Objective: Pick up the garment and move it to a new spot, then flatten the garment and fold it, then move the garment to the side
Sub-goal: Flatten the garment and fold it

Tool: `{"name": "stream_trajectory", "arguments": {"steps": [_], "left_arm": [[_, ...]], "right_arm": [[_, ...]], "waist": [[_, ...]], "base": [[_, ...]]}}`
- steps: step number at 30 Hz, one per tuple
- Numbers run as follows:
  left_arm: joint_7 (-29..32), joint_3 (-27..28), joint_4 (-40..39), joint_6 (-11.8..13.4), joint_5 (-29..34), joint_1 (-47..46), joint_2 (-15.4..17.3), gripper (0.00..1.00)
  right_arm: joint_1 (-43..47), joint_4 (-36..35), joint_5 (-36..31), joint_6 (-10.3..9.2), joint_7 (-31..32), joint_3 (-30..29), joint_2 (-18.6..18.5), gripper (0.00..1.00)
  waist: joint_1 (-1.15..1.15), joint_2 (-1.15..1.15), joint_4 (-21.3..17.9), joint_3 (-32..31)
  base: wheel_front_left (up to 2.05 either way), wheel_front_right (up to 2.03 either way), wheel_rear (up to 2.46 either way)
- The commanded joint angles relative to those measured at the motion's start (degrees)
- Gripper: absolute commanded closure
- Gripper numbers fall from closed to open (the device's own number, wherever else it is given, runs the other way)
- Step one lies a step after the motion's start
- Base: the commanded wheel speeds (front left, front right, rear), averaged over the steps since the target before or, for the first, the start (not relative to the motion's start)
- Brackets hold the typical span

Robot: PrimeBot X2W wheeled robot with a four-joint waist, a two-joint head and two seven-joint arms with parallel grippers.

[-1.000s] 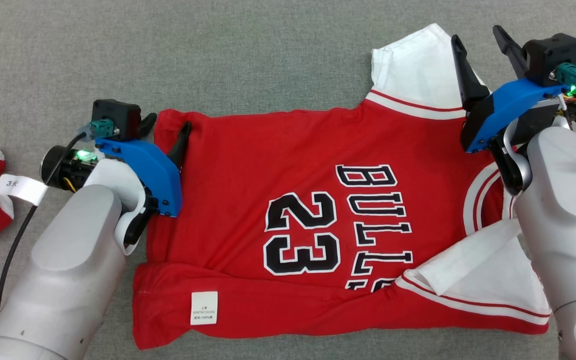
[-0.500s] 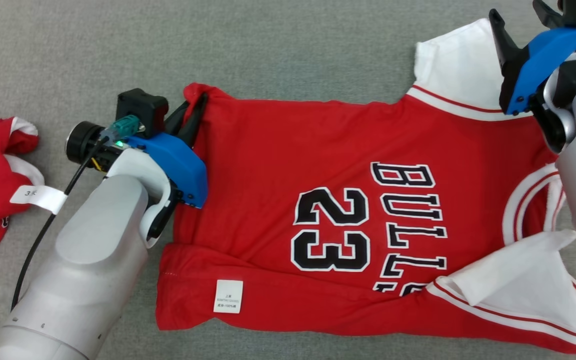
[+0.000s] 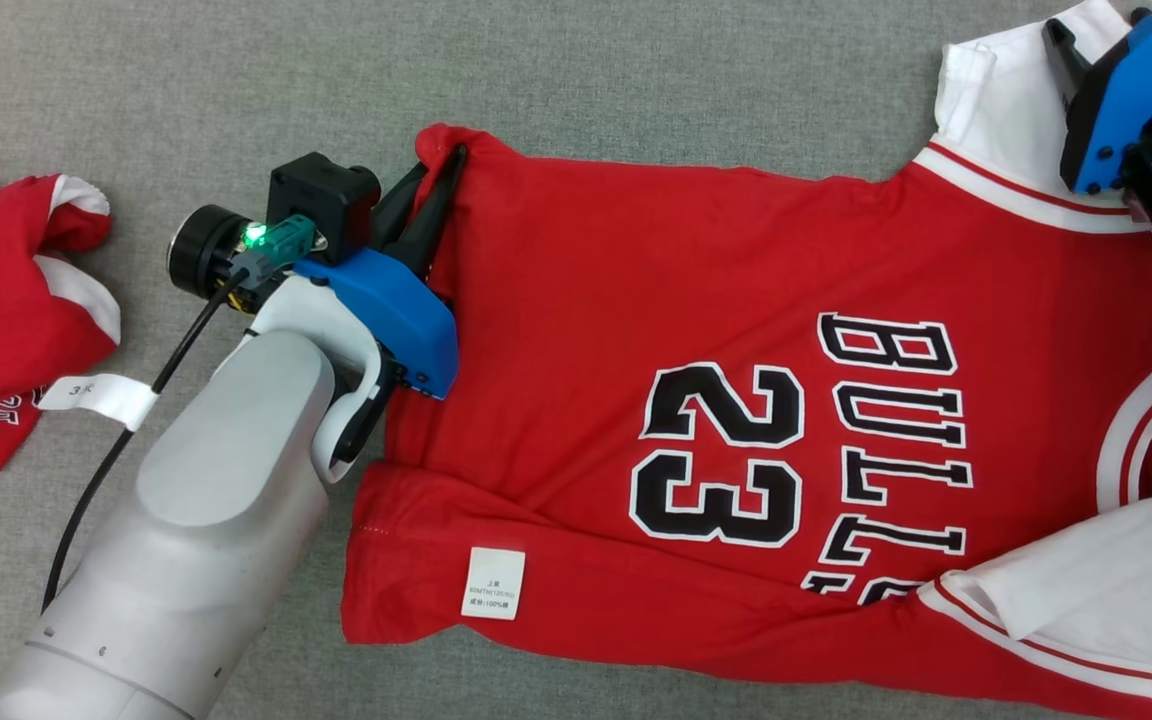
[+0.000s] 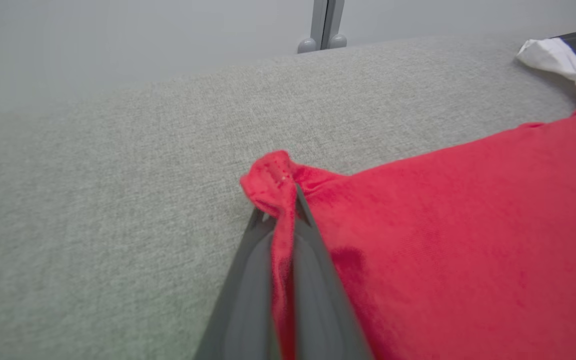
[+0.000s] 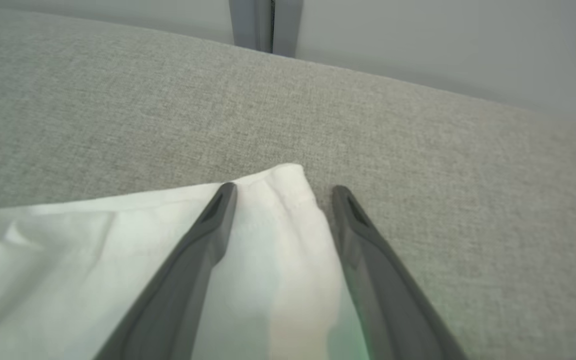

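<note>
The fingers of the left gripper [image 3: 441, 165] just pinched a corner of the red jersey [image 3: 636, 280] lying on the tabletop [image 3: 636, 80], and those of the right gripper [image 5: 280, 192] are spread around its sleeve [image 5: 268, 235], so folding can likely start.

The left gripper [image 3: 441, 165] has its fingers closed on a corner of the red jersey [image 3: 586, 300].
</note>
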Motion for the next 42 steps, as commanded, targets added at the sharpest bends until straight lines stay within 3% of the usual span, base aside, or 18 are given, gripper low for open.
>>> {"name": "stream_trajectory", "arguments": {"steps": [1,2,3,4,13,24,32,42], "left_arm": [[-0.3,0.1,-0.4,0.3,-0.2,-0.2,0.3,1.0],[-0.3,0.1,-0.7,0.4,-0.3,-0.1,0.5,1.0],[-0.3,0.2,-0.9,0.6,-0.3,0.0,0.6,1.0],[-0.4,0.2,-1.1,0.7,-0.4,-0.1,0.7,1.0],[-1.9,0.9,-1.4,1.6,-1.1,1.1,1.2,1.0],[-3.9,1.8,1.5,2.3,-3.2,6.3,2.4,1.0],[-5.2,2.4,1.9,3.6,-4.2,10.2,4.3,1.0],[-6.7,2.4,-0.5,4.8,-4.6,15.5,6.1,1.0]], "right_arm": [[0.4,1.3,0.7,0.02,1.2,0.5,0.6,0.0],[0.4,1.8,0.7,0.02,1.7,0.8,0.7,0.14],[0.4,2.0,0.9,0.02,2.1,1.2,0.9,0.73],[0.3,2.1,1.2,0.02,2.1,1.4,0.9,1.0],[-0.3,-0.4,2.1,0.0,-6.4,3.0,0.3,1.0],[9.5,-6.1,7.4,0.01,-20.3,5.4,0.8,1.0],[23.2,-19.1,13.3,0.01,-23.7,7.7,-0.5,1.0],[45.2,-38.8,15.1,0.01,-20.2,2.6,0.1,1.0]], "waist": [[0.0,0.0,-0.1,0.1],[0.0,0.0,-0.3,0.1],[0.0,0.0,-0.4,0.1],[0.0,0.0,-0.5,0.2],[0.0,0.0,-2.3,-1.5],[0.0,0.0,-6.2,-9.9],[0.0,0.0,-8.6,-13.8],[0.0,0.0,-9.7,-16.9]], "base": [[0.0,0.0,0.0],[0.0,0.0,0.0],[0.0,0.0,0.0],[0.0,0.0,0.0],[0.0,0.0,0.0],[0.0,0.0,0.0],[0.0,0.0,0.0],[0.0,0.0,0.0]]}}
